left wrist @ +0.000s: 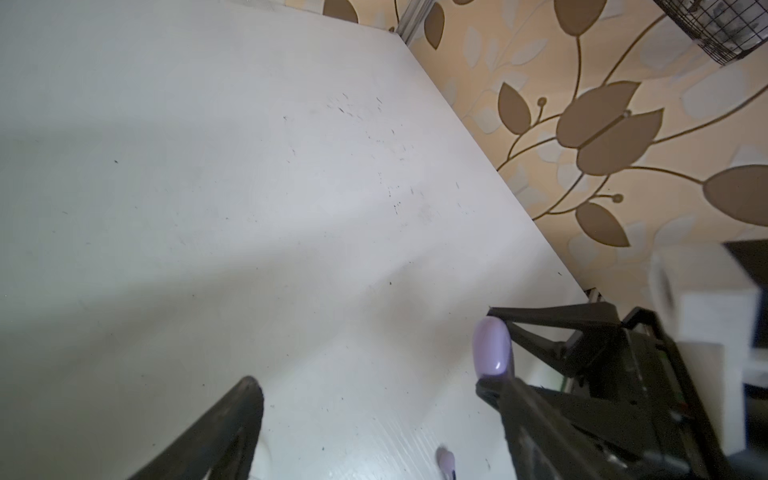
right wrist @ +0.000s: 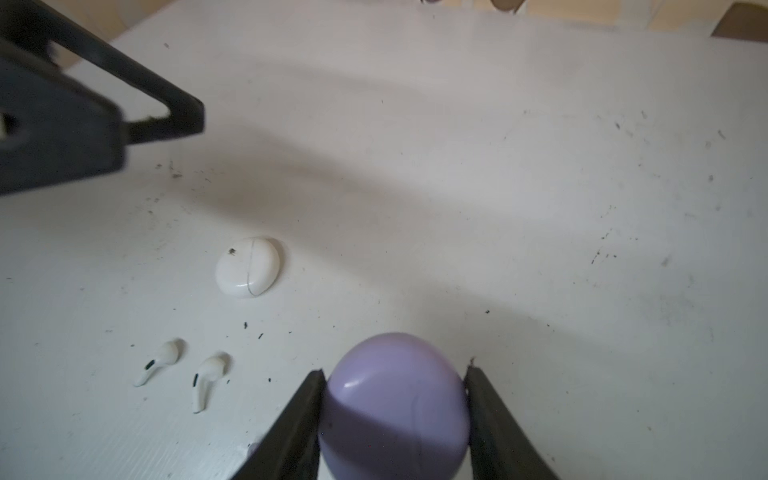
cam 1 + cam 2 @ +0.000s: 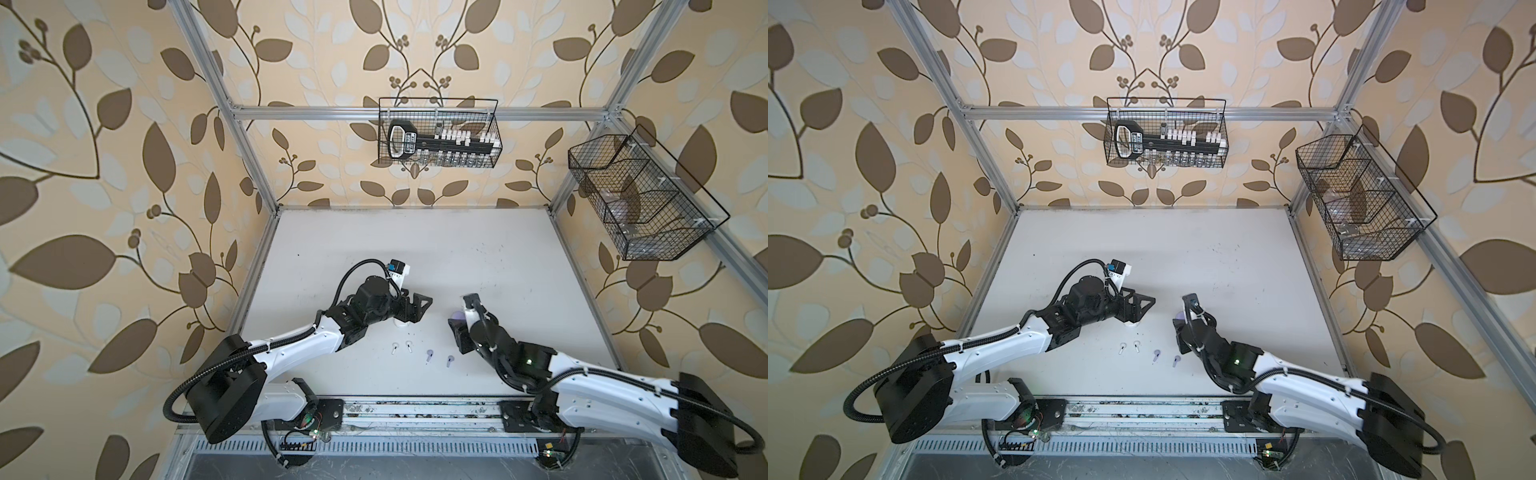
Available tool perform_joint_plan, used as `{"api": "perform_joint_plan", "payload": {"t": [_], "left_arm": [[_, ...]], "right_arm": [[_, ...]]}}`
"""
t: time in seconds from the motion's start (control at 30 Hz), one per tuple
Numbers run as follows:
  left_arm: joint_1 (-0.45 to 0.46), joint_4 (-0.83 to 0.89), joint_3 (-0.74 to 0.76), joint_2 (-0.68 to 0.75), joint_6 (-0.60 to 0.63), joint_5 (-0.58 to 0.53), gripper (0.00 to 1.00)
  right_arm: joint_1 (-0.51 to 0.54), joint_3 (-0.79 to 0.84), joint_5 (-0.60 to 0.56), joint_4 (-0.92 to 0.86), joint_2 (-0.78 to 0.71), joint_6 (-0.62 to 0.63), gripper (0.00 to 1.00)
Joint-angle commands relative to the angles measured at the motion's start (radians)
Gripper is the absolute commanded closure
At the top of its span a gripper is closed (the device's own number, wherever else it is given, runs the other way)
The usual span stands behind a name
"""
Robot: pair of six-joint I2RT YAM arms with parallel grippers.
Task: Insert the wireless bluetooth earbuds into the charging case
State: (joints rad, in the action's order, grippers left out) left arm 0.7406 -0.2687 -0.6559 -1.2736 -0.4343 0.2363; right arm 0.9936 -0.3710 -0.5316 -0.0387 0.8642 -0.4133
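Near the middle of both top views, shows the left gripper (image 3: 415,311) hanging over the white case (image 3: 401,323), with only a sliver of that case peeking out below the black fingers. Puts the right gripper (image 3: 459,311) to the right of it, closed around the lilac case (image 3: 456,316). Lower in the frame, between the two arms, finds all four loose on the table (image 3: 498,257): white earbuds (image 3: 395,348) to the left, lilac earbuds (image 3: 429,355) to the right, each stem running roughly toward the bottom edge. Places the white pair nearer the left arm, the lilac pair nearer the right.

From the left wrist, shows the left gripper (image 1: 365,382) spread wide, bare table between the fingers, nothing held. Catches the lilac case (image 1: 492,347) at lower right, pinched between black fingers, and one of the lilac earbuds (image 1: 446,461) at the bottom edge.

From the right wrist, shows the right gripper (image 2: 395,370) partway closed, both pads pressed against the sides of the lilac case (image 2: 395,407) at bottom centre. Cannot tell whether that case rests on the table or hangs just clear. Shows both lids shut, a seam plain on the white case (image 2: 248,267) left of centre, the white earbuds (image 2: 160,361) lower left of it. Probably calls for opening a lid before anything goes in, then a reach back down-frame toward the arm bases.
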Motion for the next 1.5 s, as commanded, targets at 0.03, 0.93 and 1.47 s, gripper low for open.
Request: {"api": "perform_joint_plan", "payload": {"t": [0.03,0.93,1.47], "left_arm": [[0.008,0.128,-0.12,0.024,-0.075,0.159,0.1],[0.012,0.433,-0.312,-0.119,-0.059,0.468,0.22],[0.031,0.404,-0.314,-0.129,-0.073,0.509,0.51]], "right_arm": [[0.018,0.033,-0.015,0.06,-0.104,0.124,0.83],[0.119,-0.051,0.0,0.12,-0.024,0.266,0.83],[0.173,-0.123,-0.001,0.147,0.078,0.302,0.84]]}}
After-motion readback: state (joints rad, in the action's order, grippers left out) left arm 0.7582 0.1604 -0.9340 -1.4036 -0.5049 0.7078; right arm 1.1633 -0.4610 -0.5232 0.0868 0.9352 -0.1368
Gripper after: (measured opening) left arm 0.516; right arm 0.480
